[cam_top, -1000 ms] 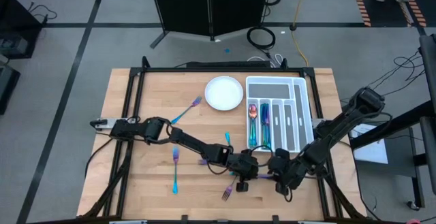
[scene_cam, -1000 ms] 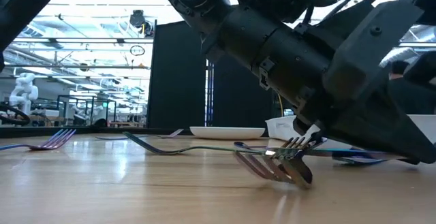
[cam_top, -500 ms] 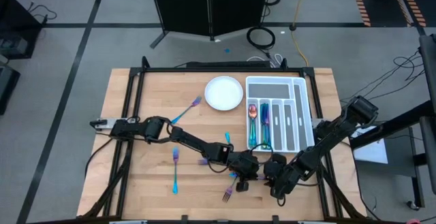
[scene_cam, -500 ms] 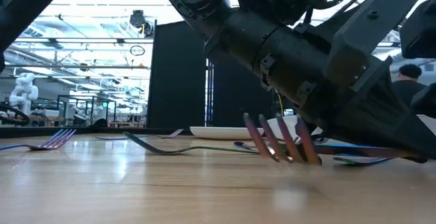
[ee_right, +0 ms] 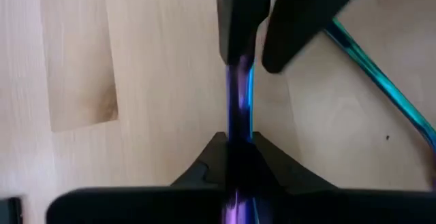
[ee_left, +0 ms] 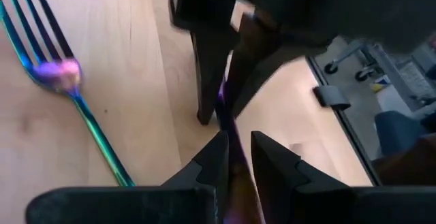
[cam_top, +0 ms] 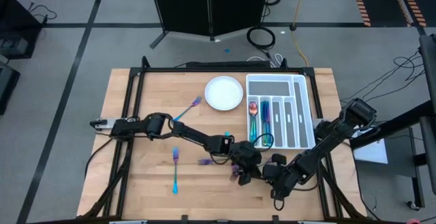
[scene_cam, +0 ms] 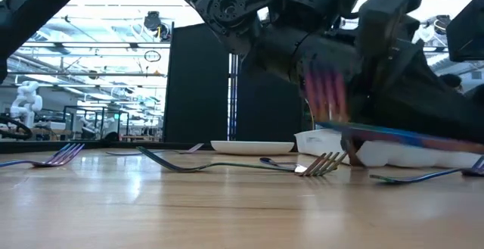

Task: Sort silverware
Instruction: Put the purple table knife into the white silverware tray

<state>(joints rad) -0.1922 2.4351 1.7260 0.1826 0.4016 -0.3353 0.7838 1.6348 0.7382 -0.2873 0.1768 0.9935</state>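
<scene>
While both arms converge low and centre in the high view, the step in hand appears to be a transfer of one fork (ee_right: 237,94) between them.

Findings:
- The left end effector (cam_top: 246,167) is clenched on the fork's purple handle, which runs out between its fingers in the left wrist view.
- The right end effector (cam_top: 262,171) is clamped on the same handle from the opposite end. The right wrist view shows the handle pinched between its fingers, with the other arm's fingers gripping further along.
- The fork is clear of the counter (cam_top: 136,94). In the low view its tines show only as a blur above the surface, right of centre.
- The tray (cam_top: 276,79) sits at upper right, with pieces already in its left-hand slots (cam_top: 259,122). The other slots look bare.
- The plate (cam_top: 224,92) lies just left of the tray.
- Several loose forks (cam_top: 175,173) remain on the counter at centre left, and one more lies just beside the meeting point.

Assessment: sorting is at an early stage, since most pieces are unplaced.

Next move: one end effector must let go before the other pulls away, or the fork may twist or drop. The holder then needs to carry it up and right to a slot, aligned lengthwise with that slot.
</scene>
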